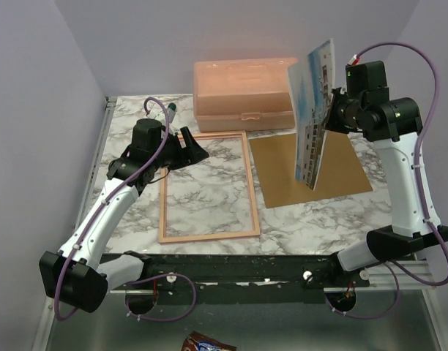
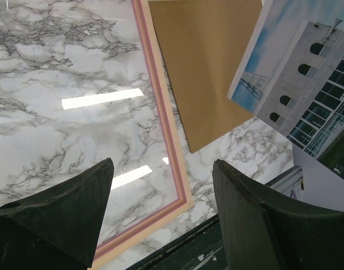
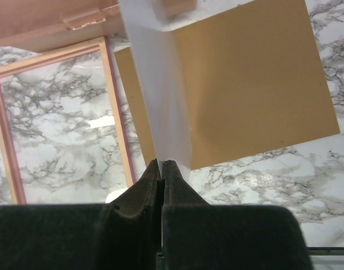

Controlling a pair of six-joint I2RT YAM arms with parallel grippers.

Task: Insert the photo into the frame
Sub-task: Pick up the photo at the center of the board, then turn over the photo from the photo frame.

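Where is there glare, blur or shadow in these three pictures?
Left wrist view: two bright glare strips on the table, inside the frame. Right wrist view: the photo, edge-on in the right gripper, is blurred near the lens and throws a soft shadow on the board. Top view: evenly lit, sharp.

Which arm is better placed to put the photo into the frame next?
Right. The right hand is shut on the photo, held upright over the board beside the frame. The left hand is open and empty above the frame.
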